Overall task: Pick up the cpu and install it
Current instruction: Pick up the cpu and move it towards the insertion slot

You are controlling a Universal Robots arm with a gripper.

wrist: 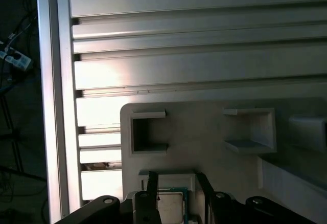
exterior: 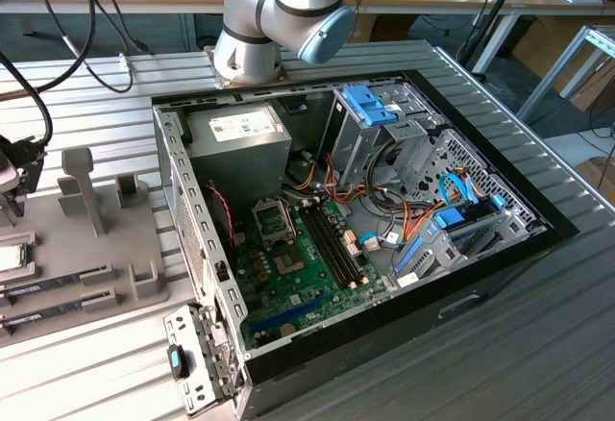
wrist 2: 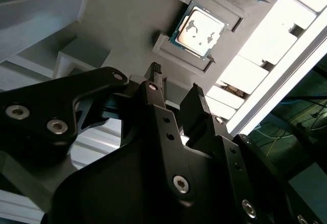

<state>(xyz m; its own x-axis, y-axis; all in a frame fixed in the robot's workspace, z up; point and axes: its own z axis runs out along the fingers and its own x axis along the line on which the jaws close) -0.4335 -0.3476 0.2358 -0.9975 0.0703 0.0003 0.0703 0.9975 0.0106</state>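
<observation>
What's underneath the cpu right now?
The cpu rests in a raised square seat on the grey holder plate. The seat's floor directly beneath it is covered by the chip.

In both wrist views, peered closely at the cpu (wrist 2: 198, 28) past the fingers (wrist 2: 158, 101); in the exterior view, looked down from afar.

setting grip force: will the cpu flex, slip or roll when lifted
Probably stiff: the cpu is a flat square with a metal top. Possibly slippery, since that top shines. Unlikely to roll; it lies flat in its grey holder.
</observation>
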